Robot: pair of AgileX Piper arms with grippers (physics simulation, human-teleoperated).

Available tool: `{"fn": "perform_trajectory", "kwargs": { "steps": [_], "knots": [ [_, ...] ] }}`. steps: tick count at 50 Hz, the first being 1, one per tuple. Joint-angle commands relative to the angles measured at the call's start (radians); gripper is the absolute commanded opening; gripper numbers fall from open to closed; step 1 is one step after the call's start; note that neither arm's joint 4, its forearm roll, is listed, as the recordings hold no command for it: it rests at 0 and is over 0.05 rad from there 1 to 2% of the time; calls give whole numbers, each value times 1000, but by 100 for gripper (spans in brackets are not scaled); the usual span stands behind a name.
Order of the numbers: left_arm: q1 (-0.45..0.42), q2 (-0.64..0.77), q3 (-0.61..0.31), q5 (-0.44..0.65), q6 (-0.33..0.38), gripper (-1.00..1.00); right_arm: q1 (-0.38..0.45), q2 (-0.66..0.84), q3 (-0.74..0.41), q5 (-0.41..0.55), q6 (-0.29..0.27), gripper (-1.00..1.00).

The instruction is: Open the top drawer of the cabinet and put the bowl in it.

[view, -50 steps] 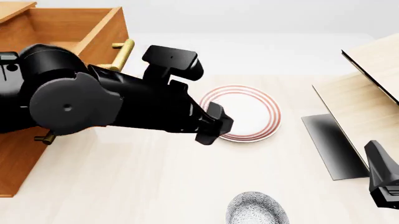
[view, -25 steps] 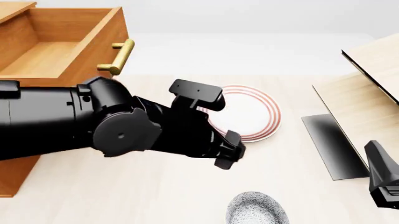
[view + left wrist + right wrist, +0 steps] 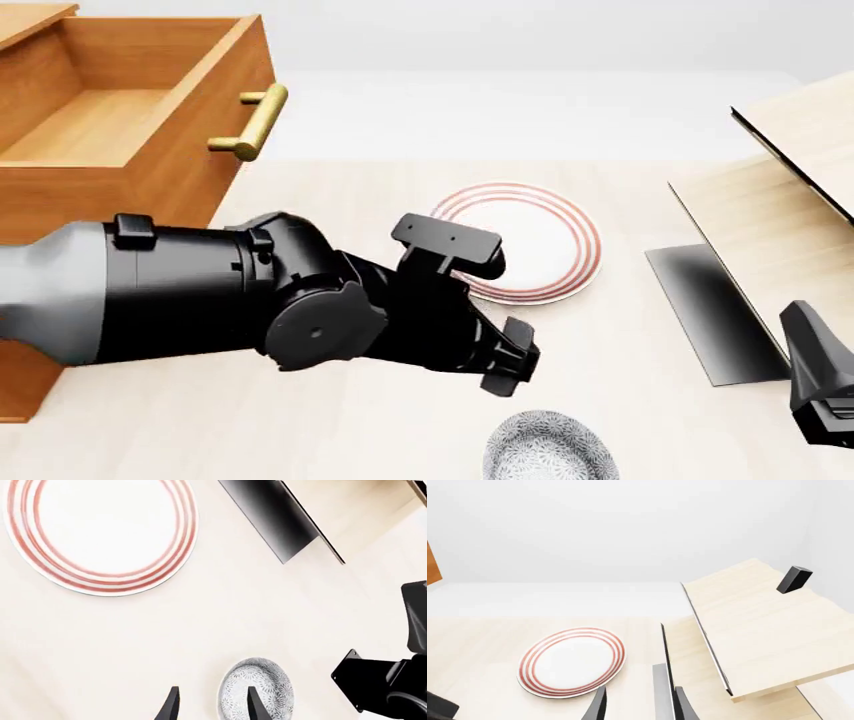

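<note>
Nearest to us, at the table's near edge, sits the bowl (image 3: 550, 447), small, white and finely speckled, alone and untouched on the pale table (image 3: 334, 420). Just behind and left of it hangs the left gripper (image 3: 514, 362); in its wrist view we see its fingers (image 3: 252, 703) spread apart, holding nothing, one tip over the bowl (image 3: 257, 689). At the far right edge, the right gripper (image 3: 635, 703) waits, its fingers slightly parted and empty. Farther back, a flat white plate with red rings (image 3: 527, 240) lies behind the left gripper, clear of the bowl. To the right stands a pale light-wood structure (image 3: 787, 210). Farthest left, the cabinet (image 3: 54, 300) has its top drawer (image 3: 127, 100) pulled open, its brass handle (image 3: 254, 122) exposed. Compared with a second ago, we find the left arm has swung away from the drawer, down towards the bowl; the right gripper has not moved.
</note>
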Motion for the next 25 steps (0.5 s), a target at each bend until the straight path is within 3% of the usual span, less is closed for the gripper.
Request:
{"fn": "perform_trajectory", "kwargs": {
  "steps": [1, 25],
  "knots": [
    [-17, 55, 9, -32, -24, 100, -1, -1, 0, -1, -1, 100],
    [-53, 155, 11, -92, -73, 100, 0, -1, 0, -1, -1, 100]
  ]
}}
